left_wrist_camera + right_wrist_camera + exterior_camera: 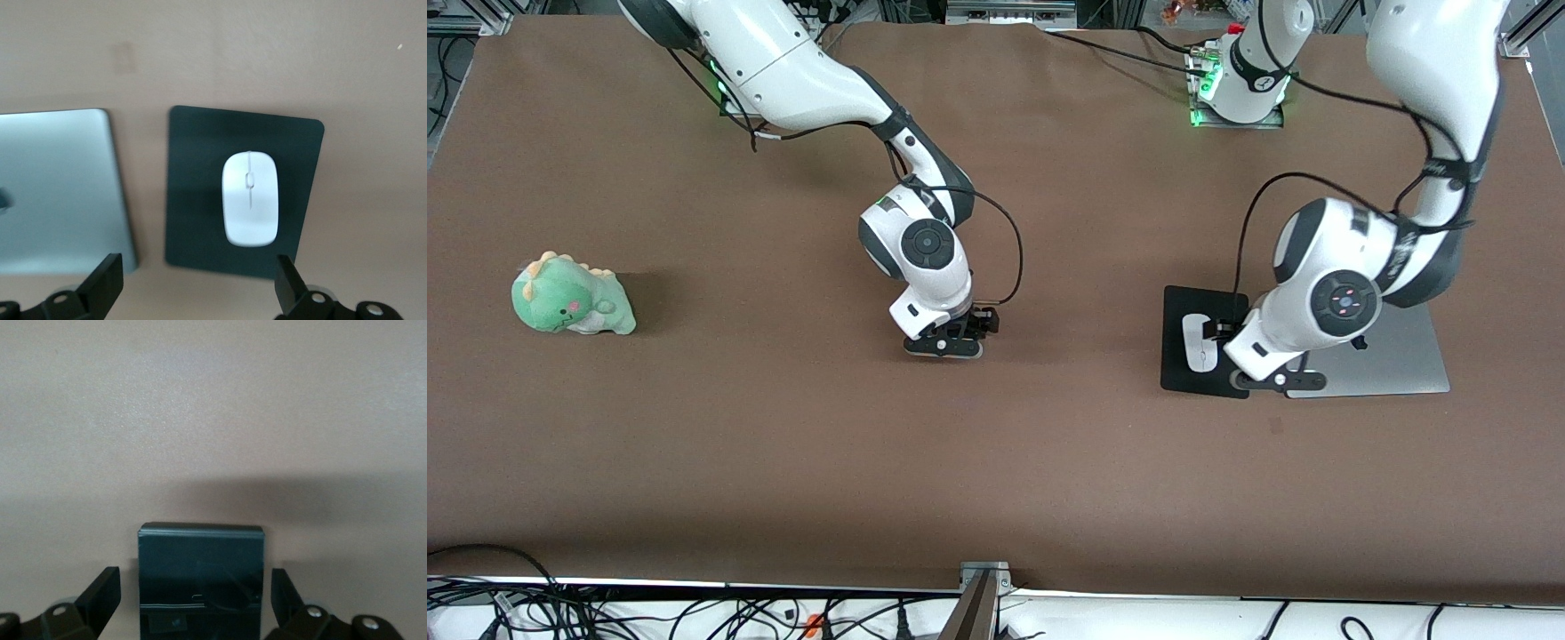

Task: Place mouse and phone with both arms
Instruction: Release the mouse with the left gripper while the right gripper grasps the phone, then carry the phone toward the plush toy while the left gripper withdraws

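Note:
The white mouse (pixel 1198 343) lies on a black mouse pad (pixel 1181 378) toward the left arm's end of the table; it also shows in the left wrist view (pixel 250 198) on the pad (pixel 193 200). My left gripper (pixel 1215 330) hangs well above the pad beside the mouse, open and empty (pixel 197 270). The black phone (pixel 200 577) lies flat on the table at mid-table, between the open fingers of my right gripper (pixel 193 579), with a gap on each side. In the front view the right gripper (pixel 976 324) hides the phone.
A closed silver laptop (pixel 1400 356) lies beside the mouse pad, under the left arm; it also shows in the left wrist view (pixel 57 190). A green dinosaur plush (pixel 571 298) sits toward the right arm's end of the brown table (pixel 996 462).

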Robot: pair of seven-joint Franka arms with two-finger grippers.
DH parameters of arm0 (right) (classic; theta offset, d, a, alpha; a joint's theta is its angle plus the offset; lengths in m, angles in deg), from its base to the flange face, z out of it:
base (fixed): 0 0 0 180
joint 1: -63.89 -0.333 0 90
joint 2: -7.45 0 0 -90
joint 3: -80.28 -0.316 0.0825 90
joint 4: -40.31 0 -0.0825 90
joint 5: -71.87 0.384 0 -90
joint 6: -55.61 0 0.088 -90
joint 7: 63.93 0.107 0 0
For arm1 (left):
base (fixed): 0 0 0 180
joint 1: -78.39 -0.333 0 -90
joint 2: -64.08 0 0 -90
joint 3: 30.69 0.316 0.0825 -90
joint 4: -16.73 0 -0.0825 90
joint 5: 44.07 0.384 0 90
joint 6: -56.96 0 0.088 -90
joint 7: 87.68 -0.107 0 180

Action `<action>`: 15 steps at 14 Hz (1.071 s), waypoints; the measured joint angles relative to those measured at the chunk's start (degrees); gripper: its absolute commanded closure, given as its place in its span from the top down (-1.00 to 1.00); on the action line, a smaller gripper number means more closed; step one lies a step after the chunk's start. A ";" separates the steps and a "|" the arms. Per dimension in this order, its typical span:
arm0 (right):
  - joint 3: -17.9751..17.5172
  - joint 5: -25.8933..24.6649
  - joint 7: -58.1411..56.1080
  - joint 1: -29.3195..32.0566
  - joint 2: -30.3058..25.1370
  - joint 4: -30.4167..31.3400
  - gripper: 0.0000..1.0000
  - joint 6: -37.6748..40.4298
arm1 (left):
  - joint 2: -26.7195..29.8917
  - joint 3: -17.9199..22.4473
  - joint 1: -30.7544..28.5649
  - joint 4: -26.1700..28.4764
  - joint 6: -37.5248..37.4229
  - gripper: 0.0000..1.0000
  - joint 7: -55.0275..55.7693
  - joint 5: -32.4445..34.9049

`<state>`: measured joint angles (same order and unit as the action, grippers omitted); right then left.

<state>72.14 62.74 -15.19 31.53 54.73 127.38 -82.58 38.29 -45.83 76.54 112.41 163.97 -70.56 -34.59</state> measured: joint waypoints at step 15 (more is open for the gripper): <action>1.22 -2.65 -3.90 0.22 1.35 -3.51 -0.47 6.72 | 8.68 0.03 -7.04 -24.58 -35.03 1.00 -13.28 -2.37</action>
<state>73.37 60.09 -19.09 31.75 56.08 123.87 -75.86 46.97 -45.81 69.50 87.82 128.95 -83.84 -36.96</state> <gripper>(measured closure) 0.189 0.000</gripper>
